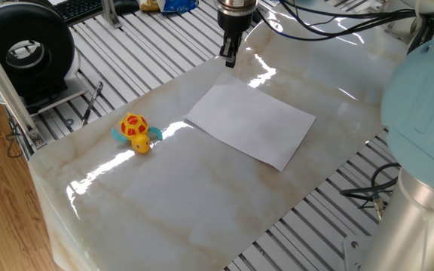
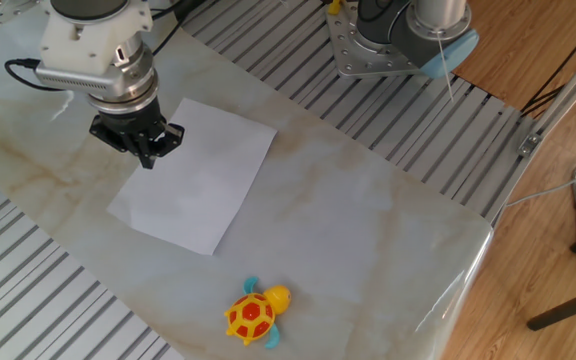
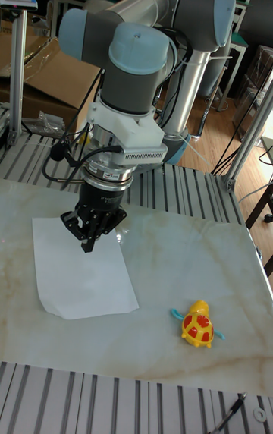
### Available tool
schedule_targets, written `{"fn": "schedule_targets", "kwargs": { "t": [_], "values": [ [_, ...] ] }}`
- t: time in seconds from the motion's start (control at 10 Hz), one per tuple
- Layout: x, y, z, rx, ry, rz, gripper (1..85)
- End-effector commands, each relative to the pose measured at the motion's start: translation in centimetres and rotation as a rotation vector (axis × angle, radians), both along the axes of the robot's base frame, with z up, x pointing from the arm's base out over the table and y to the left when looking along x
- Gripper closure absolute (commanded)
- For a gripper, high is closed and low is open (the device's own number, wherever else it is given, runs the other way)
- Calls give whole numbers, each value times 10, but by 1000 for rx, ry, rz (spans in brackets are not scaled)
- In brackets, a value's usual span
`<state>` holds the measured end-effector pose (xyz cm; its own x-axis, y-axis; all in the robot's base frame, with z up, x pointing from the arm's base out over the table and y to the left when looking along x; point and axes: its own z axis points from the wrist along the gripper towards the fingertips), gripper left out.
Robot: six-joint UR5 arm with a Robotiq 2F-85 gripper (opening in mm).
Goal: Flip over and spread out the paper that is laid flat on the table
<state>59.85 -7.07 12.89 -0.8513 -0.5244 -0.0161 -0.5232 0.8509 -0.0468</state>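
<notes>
The end effector hangs above the paper's far edge, fingers pinched together, empty; the sheet's long axis runs toward the toy turtle across the tabletop.

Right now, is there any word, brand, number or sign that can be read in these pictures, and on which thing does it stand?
None can be read.
The paper: blank.
The toy turtle: no letters visible.
The blue packet at the far edge: print too blurred to read.
</notes>
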Motion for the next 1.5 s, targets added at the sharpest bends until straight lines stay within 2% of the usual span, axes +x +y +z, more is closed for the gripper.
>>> {"fn": "schedule_targets", "kwargs": {
  "t": [0.0,0.4,0.5,0.6,0.7,0.8,0.9,1.0,1.1,1.2,1.4],
  "values": [
    [-1,-1,1,1,7,17,53],
    [5,6,-4,9,-9,7,53],
    [9,4,-5,2,-20,-12,277],
    [10,-9,-5,-56,-21,-62,837],
    [10,-8,-4,-59,-20,-64,843],
    [12,-7,-3,-61,-23,-68,717],
    [17,-1,-4,-28,-37,-36,223],
    [17,0,-5,-23,-32,-21,197],
    [14,4,-5,-12,-18,-20,117],
    [13,5,-4,-10,-14,-17,80],
    [13,7,-3,-7,-13,-14,70]
  ]
}}
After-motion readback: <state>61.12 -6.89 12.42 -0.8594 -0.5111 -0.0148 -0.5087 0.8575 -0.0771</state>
